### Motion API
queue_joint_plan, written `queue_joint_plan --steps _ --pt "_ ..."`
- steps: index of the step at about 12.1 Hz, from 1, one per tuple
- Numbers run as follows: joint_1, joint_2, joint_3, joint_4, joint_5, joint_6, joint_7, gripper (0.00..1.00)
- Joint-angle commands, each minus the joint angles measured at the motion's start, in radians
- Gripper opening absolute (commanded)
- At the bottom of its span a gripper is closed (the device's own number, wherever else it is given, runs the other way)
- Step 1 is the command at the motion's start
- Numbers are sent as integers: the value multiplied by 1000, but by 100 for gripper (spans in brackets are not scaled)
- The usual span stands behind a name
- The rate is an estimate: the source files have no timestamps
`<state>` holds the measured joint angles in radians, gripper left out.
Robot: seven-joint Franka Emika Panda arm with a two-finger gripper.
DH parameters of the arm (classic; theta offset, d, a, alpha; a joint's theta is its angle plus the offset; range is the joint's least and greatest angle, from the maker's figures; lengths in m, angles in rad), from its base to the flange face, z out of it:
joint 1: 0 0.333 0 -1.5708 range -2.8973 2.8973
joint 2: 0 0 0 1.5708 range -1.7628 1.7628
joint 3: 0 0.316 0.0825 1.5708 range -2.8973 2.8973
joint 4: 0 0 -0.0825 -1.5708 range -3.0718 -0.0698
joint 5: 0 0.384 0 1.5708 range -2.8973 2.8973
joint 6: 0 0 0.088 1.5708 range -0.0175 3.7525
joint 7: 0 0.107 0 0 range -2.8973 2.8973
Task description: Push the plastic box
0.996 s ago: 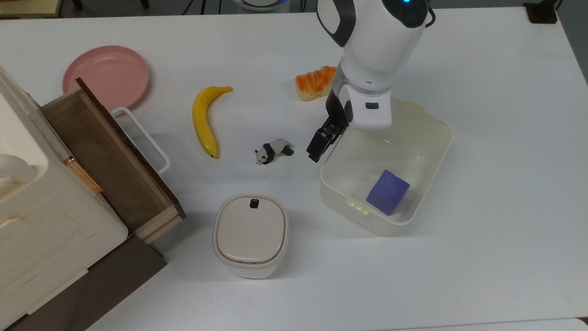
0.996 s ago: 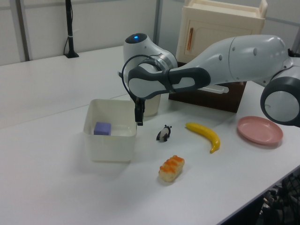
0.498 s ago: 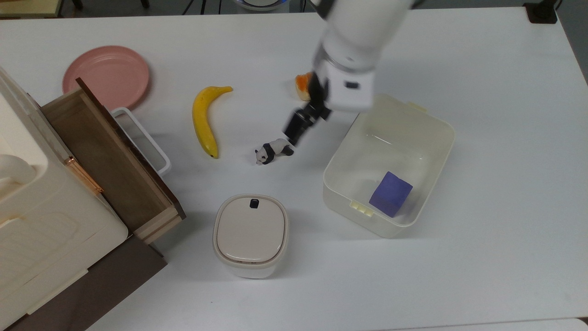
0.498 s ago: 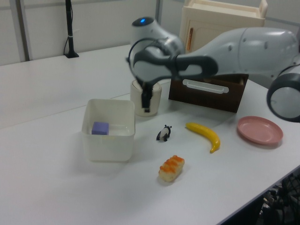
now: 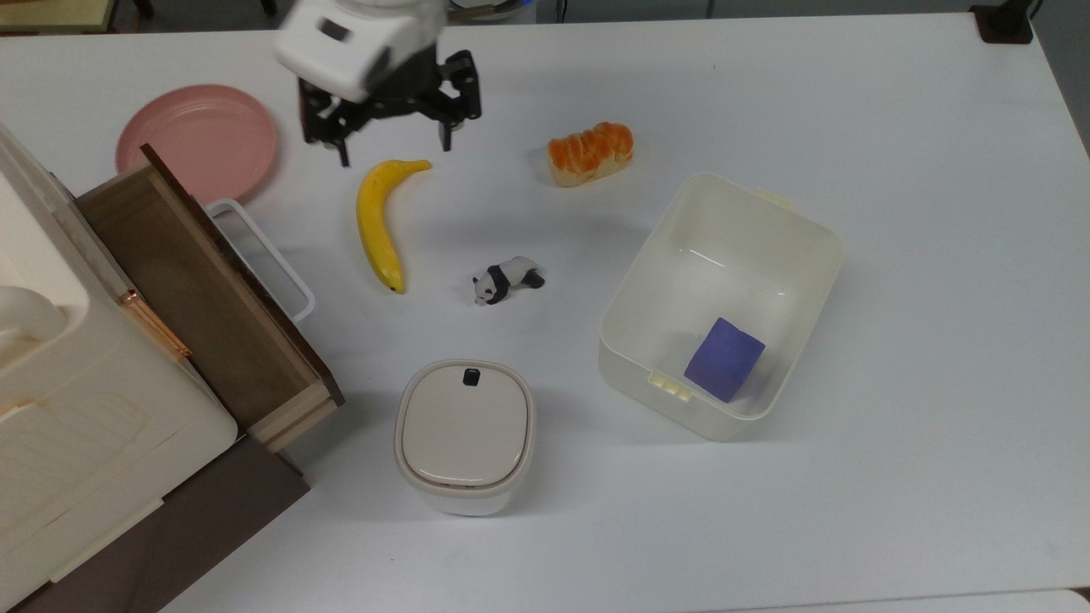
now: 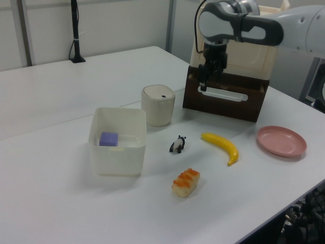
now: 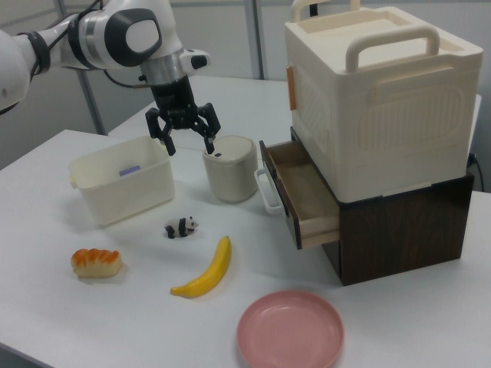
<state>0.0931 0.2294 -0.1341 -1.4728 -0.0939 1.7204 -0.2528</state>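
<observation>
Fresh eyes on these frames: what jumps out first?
The gripper hangs open above the banana's tip, near the pink plate, well away from the plastic box. That box sits at the top view's right with a purple block inside. At the top view's left, the cream cabinet's wooden drawer stands pulled open.

White table (image 5: pixel 894 128) is spanning the workspace, a second white table (image 6: pixel 61 86) sitting behind it in the left view. Pale wall panels (image 6: pixel 117 25) are backing the room; even light is falling overhead.
</observation>
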Motion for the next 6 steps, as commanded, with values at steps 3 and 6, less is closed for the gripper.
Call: queue_joint_plan --steps 3,6 --pt "-9 -55 5 -29 11 1 196 100" --pt "-9 -51 5 -32 14 4 199 100"
